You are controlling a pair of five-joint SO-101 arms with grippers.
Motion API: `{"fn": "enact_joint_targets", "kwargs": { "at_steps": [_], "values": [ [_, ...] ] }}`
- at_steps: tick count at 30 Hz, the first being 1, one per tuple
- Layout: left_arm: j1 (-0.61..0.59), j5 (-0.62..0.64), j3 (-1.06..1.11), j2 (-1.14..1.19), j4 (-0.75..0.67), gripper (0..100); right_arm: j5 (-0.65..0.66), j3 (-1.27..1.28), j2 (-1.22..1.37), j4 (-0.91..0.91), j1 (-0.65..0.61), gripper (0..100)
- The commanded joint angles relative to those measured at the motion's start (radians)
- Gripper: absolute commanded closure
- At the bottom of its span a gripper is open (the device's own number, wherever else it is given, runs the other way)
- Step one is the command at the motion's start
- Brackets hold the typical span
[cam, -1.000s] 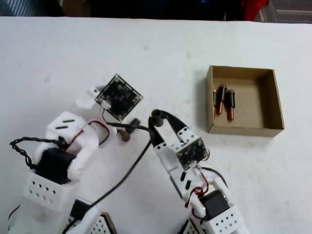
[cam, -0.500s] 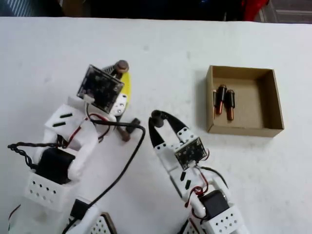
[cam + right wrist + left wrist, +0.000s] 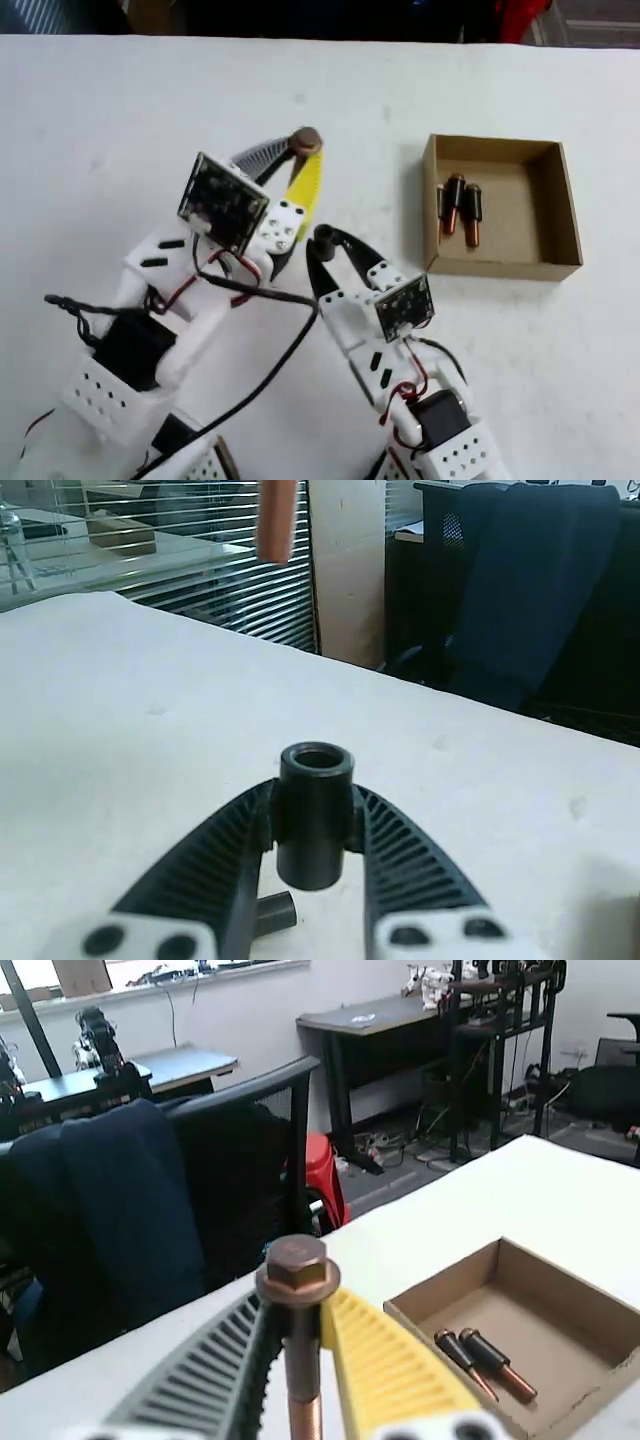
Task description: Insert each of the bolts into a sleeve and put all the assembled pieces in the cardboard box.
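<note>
My left gripper [image 3: 303, 152] is shut on a copper bolt [image 3: 306, 139], held upright with its hex head [image 3: 297, 1267] above the fingers and its shaft [image 3: 304, 1400] between them. My right gripper [image 3: 322, 246] is shut on an upright black sleeve [image 3: 322, 238], whose open bore [image 3: 316, 759] faces up. The bolt's tip [image 3: 275, 520] hangs high above the sleeve and a little to one side. The cardboard box [image 3: 563, 205] stands at the right and holds three assembled pieces [image 3: 460, 210], two of them also in the left wrist view [image 3: 485, 1360].
Another dark sleeve [image 3: 272, 912] lies on the table under my right gripper's fingers [image 3: 220, 865]. A black cable [image 3: 270, 370] runs between the two arms. The white table [image 3: 420, 90] ends at the far side, with chairs and desks beyond it.
My left gripper rose from the table with the bolt and carried it to the right, closer to the sleeve. The right arm with the sleeve stayed almost still.
</note>
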Motion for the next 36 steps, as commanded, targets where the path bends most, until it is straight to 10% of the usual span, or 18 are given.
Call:
{"fn": "enact_joint_targets", "kwargs": {
  "at_steps": [1,20,36],
  "values": [
    [0.024,0.011,-0.012,-0.028,-0.086,98,-0.008,0.008,-0.012,0.002,0.008,98.1],
    [0.015,0.141,0.356,-0.277,-0.376,98,-0.008,0.008,-0.012,0.030,0.008,98.1],
    [0.022,0.259,0.405,-0.297,-0.279,98,-0.008,0.008,-0.012,0.030,0.008,98.1]
  ]
}}
